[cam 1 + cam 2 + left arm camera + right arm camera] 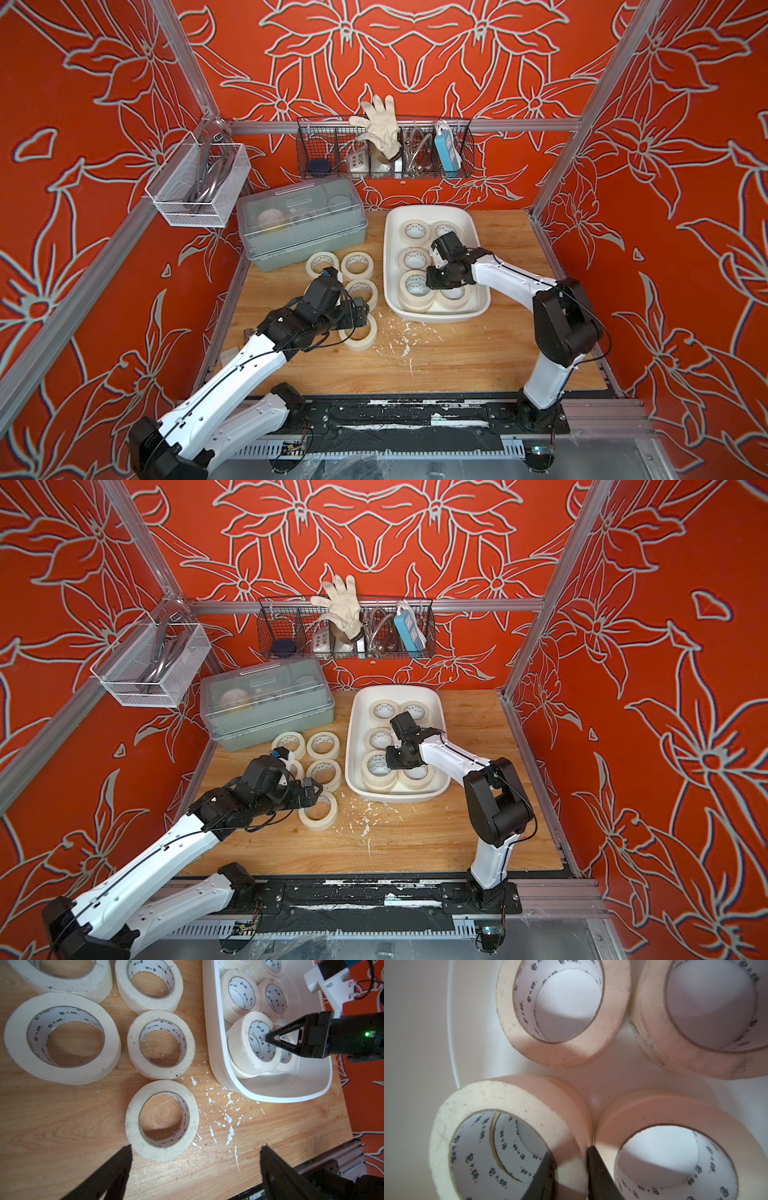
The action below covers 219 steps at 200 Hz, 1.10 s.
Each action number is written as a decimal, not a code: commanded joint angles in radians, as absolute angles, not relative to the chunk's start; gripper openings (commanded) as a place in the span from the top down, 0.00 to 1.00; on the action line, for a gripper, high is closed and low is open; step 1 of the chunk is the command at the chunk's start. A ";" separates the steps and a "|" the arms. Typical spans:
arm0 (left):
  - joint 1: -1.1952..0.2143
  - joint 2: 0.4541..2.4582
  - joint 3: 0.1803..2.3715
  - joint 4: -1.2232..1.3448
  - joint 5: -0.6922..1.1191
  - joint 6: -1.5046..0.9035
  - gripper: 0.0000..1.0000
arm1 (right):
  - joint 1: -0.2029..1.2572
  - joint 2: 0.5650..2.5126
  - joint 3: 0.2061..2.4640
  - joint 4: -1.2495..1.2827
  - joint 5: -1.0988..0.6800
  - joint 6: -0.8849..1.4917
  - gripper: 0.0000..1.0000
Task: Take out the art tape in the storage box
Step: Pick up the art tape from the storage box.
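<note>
Five rolls of the art tape [133,1047] lie flat on the wooden table [478,353], outside the storage box [440,315] and just to its left in both top views, in front of the grey-green lidded box [299,232]; one of them is partly hidden under the left arm. More rolls sit inside the storage box, most of them flat on its floor in two rows. In the near left corner of the box one roll, the held roll [235,1047], rests tilted on top of another. The right gripper [569,1152] reaches into the box and pinches the wall of this roll, with one finger inside the white printed core and the other against the outer tape face, so its jaws are narrow and closed on the ring. The left gripper [195,1147] hangs over the table near the front-most loose roll [132,1126]; its jaws stand apart with nothing between them, and both fingertips are well above that roll, not touching it. White flecks [229,1134] are scattered on the wood between this roll and the storage box.
</note>
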State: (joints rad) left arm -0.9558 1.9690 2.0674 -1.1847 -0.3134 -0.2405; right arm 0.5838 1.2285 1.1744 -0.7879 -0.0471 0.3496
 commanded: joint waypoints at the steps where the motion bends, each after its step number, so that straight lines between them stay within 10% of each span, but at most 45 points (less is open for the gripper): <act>1: -0.956 1.992 2.105 -1.226 -0.368 -0.239 0.63 | 0.592 1.197 1.159 -0.752 -0.055 0.363 1.00; 45: -0.956 2.012 2.114 -1.211 -0.382 -0.255 0.85 | 0.592 1.187 1.150 -0.745 -0.067 0.374 0.99; 76: -0.954 1.980 2.066 -1.163 -0.382 -0.287 1.00 | 0.593 1.167 1.131 -0.719 -0.120 0.366 0.75; 131: -0.899 1.819 1.847 -1.055 -0.368 -0.436 1.00 | 0.589 1.088 1.097 -0.674 -0.115 0.373 0.45; 219: -0.704 1.349 1.299 -0.886 -0.334 -0.681 1.00 | 0.580 1.040 1.036 -0.624 -0.090 0.396 0.39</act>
